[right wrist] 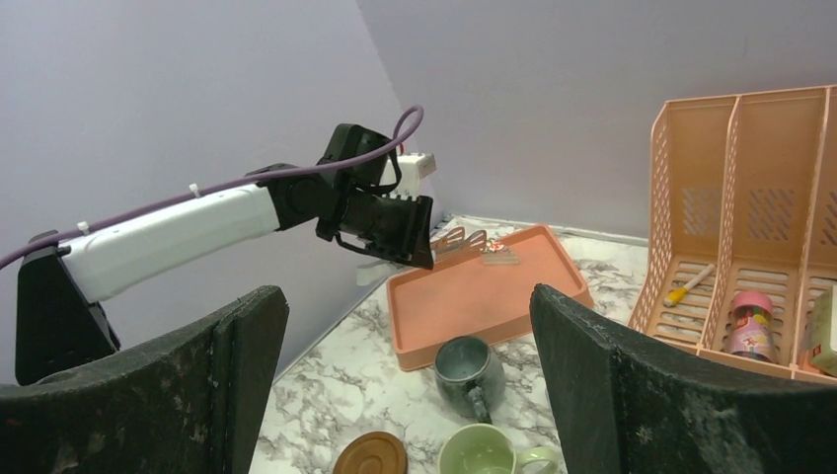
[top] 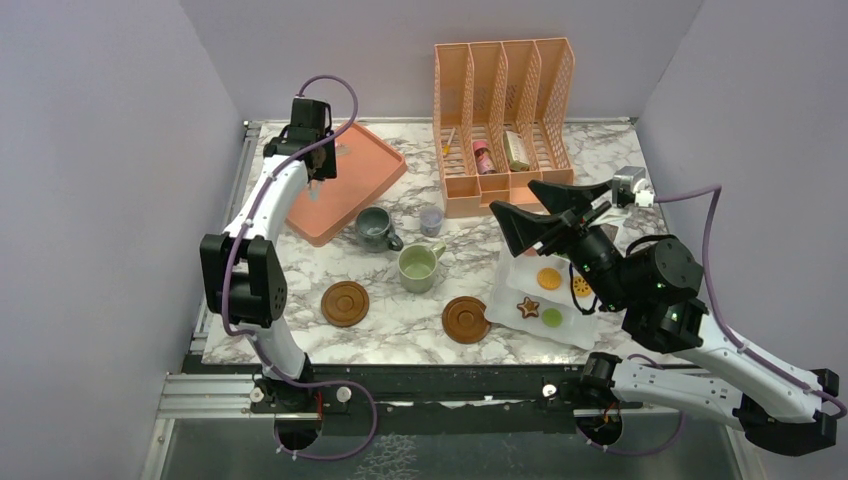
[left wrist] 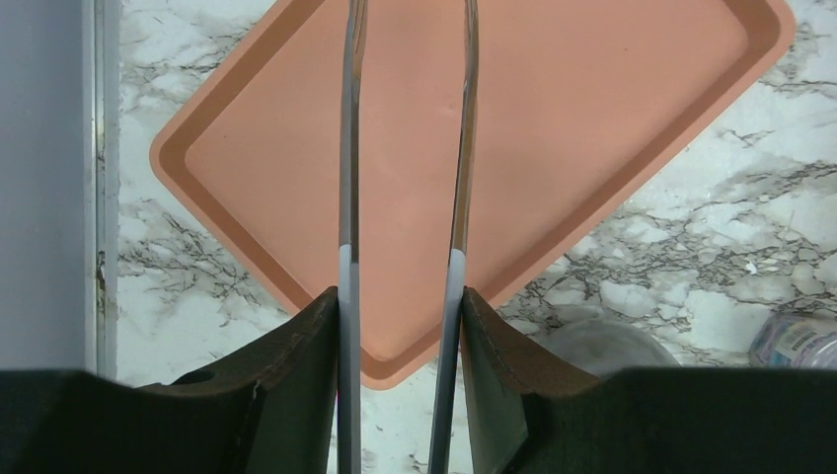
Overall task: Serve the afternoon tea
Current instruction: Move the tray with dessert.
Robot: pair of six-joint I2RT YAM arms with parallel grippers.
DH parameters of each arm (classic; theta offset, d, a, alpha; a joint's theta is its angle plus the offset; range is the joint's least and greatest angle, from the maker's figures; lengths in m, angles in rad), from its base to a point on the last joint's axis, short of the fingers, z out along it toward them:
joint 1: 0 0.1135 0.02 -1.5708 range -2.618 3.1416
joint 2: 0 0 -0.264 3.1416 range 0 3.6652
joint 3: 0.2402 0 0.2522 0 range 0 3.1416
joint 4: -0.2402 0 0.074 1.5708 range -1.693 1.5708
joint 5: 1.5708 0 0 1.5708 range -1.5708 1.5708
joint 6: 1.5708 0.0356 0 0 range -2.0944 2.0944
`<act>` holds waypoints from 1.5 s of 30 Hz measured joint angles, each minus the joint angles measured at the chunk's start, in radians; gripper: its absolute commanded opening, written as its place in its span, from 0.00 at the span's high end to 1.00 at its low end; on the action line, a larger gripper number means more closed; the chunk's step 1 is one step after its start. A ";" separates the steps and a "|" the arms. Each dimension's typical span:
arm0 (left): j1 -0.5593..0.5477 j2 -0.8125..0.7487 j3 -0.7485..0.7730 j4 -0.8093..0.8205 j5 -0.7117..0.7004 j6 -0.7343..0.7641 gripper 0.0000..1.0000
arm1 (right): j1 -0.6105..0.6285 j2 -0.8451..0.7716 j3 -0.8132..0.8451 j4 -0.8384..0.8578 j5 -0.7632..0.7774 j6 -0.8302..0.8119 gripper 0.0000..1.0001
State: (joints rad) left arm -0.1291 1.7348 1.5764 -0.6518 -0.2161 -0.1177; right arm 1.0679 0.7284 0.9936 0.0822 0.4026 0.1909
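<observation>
The left end effector [left wrist: 400, 301] is clenched on a pair of thin metal tongs [left wrist: 348, 148], whose two arms are pressed between its dark fingers; the tongs are held above a flat salmon-orange plastic tray [top: 352, 185] at the far left of the white marble tabletop [top: 400, 335]. The right end effector [top: 543, 212] is released, its jaws spread wide; it is held in the air above the far end of a white rectangular plate [top: 506, 285] at the near right. On that plate small toy cookies are laid: an orange round cookie [top: 548, 279], a brown star-shaped cookie [top: 527, 307] and a green round cookie [top: 552, 317]. A grey-blue ceramic mug [top: 374, 227] is stood just beside the tray's near-right edge; a pale green mug [top: 417, 267] is set near it, further to the near right; a tiny clear lilac cup [top: 431, 220] is placed just beyond it. A round brown coaster [top: 345, 302] is laid nearer the arms on the left; a second brown coaster [top: 466, 319] is laid just left of the plate; neither mug is set on a coaster. A peach slotted file organiser [top: 503, 120] is stood at the far edge.
</observation>
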 measured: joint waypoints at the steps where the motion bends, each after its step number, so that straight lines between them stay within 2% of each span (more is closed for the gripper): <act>1: 0.005 0.008 0.000 0.001 0.006 0.003 0.55 | 0.000 0.000 -0.002 0.000 0.000 0.000 0.02; 16: 0.062 0.142 0.051 0.028 0.070 0.031 0.54 | 0.000 0.003 -0.006 0.006 0.000 -0.002 0.02; 30: 0.063 0.179 0.095 0.045 0.180 0.044 0.55 | 0.000 -0.003 -0.009 0.010 0.002 -0.010 0.02; 36: 0.048 0.174 0.091 0.046 0.243 0.023 0.56 | 0.000 -0.004 -0.024 0.015 0.003 -0.010 0.02; 45: -0.032 0.137 0.057 0.059 0.296 -0.002 0.56 | 0.000 0.000 -0.024 0.021 0.003 -0.010 0.02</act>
State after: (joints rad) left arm -0.1608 1.8713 1.6333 -0.5930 0.0795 -0.1192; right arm 1.0679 0.7280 0.9695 0.1036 0.4053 0.1814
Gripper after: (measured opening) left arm 0.449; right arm 0.984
